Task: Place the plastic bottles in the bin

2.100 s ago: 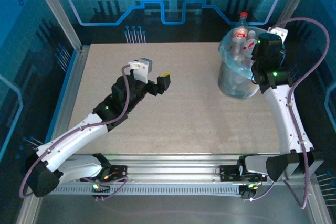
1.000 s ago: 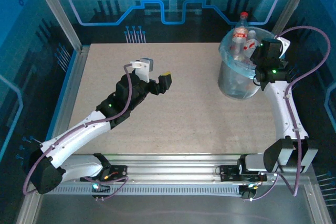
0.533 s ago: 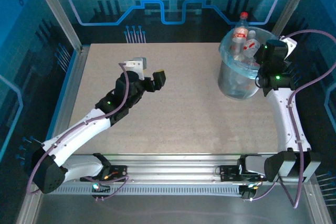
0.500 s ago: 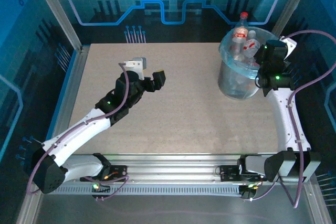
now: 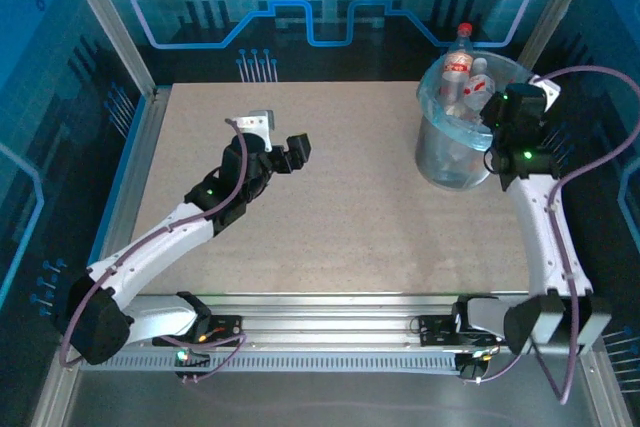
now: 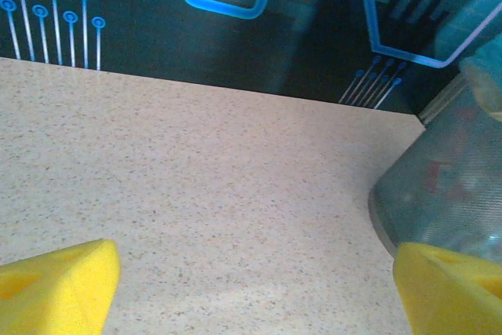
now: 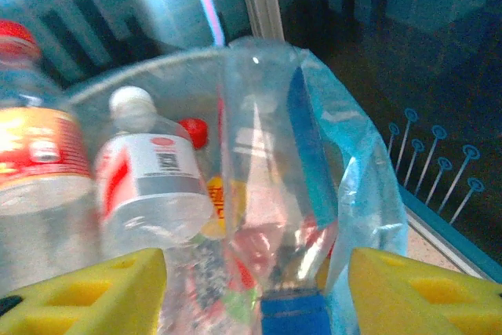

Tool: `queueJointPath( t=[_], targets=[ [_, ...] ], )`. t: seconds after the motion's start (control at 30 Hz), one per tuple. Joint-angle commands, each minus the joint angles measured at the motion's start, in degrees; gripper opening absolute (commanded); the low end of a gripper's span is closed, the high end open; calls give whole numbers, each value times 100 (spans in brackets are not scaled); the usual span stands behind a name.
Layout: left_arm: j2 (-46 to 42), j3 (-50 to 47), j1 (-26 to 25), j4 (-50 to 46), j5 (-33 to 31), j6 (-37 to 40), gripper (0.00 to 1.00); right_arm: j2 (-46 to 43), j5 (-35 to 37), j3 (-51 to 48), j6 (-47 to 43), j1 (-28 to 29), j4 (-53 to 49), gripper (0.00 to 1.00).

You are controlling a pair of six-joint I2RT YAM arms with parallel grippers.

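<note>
At the bottom of the top view, an aluminium rail (image 5: 330, 322) edges the speckled beige stone-look table (image 5: 350, 217), matte and flat. Left of centre, the left gripper (image 5: 297, 150) hovers over bare tabletop. Its foam-like yellow wedge fingers (image 6: 59, 284) stand wide apart with nothing between them.

In the upper right stands the round grey-blue bin (image 5: 450, 162), its tapered wall finely meshed. A glossy, crinkled, translucent light-blue bag (image 5: 430, 107) is folded over its rim. The right gripper (image 7: 255, 272) hangs above the bin's right edge, its yellow fingers spread apart on either side of a clear blue-capped bottle (image 7: 271, 186), which they do not visibly touch.

The clear plastic bottles (image 5: 458, 57) are heaped inside the bin. One with a white cap (image 7: 153, 186) lies beside a red-labelled one (image 7: 35, 147). The bag's fold hides the bottles lower down. Behind everything is a shiny blue circuit-patterned wall (image 5: 300, 7).
</note>
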Motion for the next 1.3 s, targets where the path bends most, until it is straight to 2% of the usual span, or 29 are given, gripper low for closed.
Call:
queueJointPath(
  t=[0.0, 0.1, 0.17, 0.2, 0.27, 0.37, 0.43, 0.57, 0.73, 0.87, 1.0, 1.1, 1.2, 1.27],
  targets=[
    [70, -189, 153, 225, -302, 138, 91, -694, -289, 207, 18, 159, -322, 67],
    [62, -392, 245, 407, -774, 477, 91, -1251, -922, -265, -264, 388, -272, 69],
    [12, -660, 334, 627, -1233, 754, 93, -1793, -1701, -1017, -925, 679, 227, 72],
    [-34, -838, 382, 797, -1417, 952, 93, -2041, -1733, -1421, -1231, 899, 455, 73],
    [-131, -1258, 447, 1260, -1694, 1413, 94, -2456, -1268, -2055, -1617, 1283, 576, 72],
    [-247, -1965, 529, 2162, -2043, 2250, 94, -2929, -706, -3307, -2280, 1538, 1028, 77],
    [-263, -2453, 665, 2632, -2108, 2521, 94, -3201, -739, -4265, -2764, 1542, 1984, 80],
    [-92, -3114, 1012, 3046, -2095, 2569, 95, -3241, -862, -5719, -2732, 1428, 4127, 82],
    [277, -3786, 1397, 4250, -1419, 2652, 95, -1938, -1405, -5856, -2849, 1172, 5057, 82],
    [594, -3856, 1826, 4938, -122, 2710, 96, -958, -1958, -5898, -3031, 1010, 5938, 82],
    [822, -3690, 2139, 4880, 531, 2885, 98, -95, -2753, -5885, -2849, 670, 6737, 82],
    [855, -3672, 2496, 4889, 1225, 2784, 99, 360, -3144, -5679, -2935, 620, 6883, 81],
    [1202, -3757, 2967, 5444, 1812, 2496, 99, 609, -3363, -5620, -3094, 564, 7156, 82],
    [1446, -3809, 3091, 5791, 2065, 2471, 99, 768, -3624, -5556, -3036, 423, 7186, 82]
  ],
)
